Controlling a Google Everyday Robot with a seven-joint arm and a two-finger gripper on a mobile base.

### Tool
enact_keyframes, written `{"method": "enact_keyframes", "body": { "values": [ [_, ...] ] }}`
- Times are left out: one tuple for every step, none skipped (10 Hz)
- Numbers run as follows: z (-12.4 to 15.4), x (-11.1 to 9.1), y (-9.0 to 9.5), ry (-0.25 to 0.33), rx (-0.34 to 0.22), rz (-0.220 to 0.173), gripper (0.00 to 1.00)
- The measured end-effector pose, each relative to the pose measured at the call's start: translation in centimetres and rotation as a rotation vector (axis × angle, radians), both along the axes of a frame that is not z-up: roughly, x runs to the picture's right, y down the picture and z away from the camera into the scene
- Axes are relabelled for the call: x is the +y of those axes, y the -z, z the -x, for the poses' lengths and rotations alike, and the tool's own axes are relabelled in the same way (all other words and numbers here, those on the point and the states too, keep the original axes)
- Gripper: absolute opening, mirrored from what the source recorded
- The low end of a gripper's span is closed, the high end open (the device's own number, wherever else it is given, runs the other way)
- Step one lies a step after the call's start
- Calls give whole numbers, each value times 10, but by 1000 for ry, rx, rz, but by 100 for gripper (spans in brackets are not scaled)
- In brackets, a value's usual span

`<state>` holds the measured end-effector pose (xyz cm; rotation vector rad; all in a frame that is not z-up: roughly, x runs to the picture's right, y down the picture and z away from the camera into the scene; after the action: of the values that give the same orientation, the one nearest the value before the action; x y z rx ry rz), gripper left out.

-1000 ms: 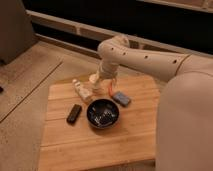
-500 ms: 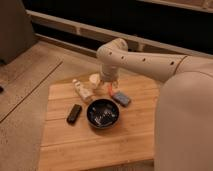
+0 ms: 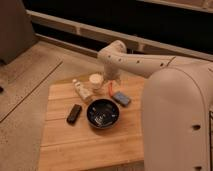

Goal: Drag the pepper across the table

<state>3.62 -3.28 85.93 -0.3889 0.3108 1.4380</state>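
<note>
The pepper (image 3: 109,90) is a slim red-orange sliver on the light-wood table (image 3: 70,140), just behind the black bowl (image 3: 103,113) and left of the blue-grey block (image 3: 121,98). My gripper (image 3: 110,84) hangs at the end of the white arm, right over the pepper at the table's far side. The arm hides the gripper's tips.
A small clear bottle with a pale cap (image 3: 81,90) lies left of the gripper, with a pale round cup (image 3: 95,80) behind it. A flat black object (image 3: 74,113) lies left of the bowl. My white body fills the right side.
The arm has swung slightly, with the gripper coming down but still well above the pepper near the back of the table. The other objects have not moved.
</note>
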Motion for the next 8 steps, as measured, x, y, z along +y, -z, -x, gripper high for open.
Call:
{"method": "enact_keyframes", "body": {
  "values": [
    [-4, 2, -10, -7, -5, 8, 65],
    [-16, 7, -27, -29, 2, 31, 65],
    [-27, 10, -37, -45, 15, 47, 65],
    [-39, 13, -48, -62, 33, 67, 65],
    [-49, 15, -57, -67, 50, 88, 65],
    [-55, 17, -65, -66, 64, 110, 65],
    [-56, 18, -73, -58, 71, 126, 65],
    [-51, 21, -82, -40, 69, 147, 65]
  ]
}}
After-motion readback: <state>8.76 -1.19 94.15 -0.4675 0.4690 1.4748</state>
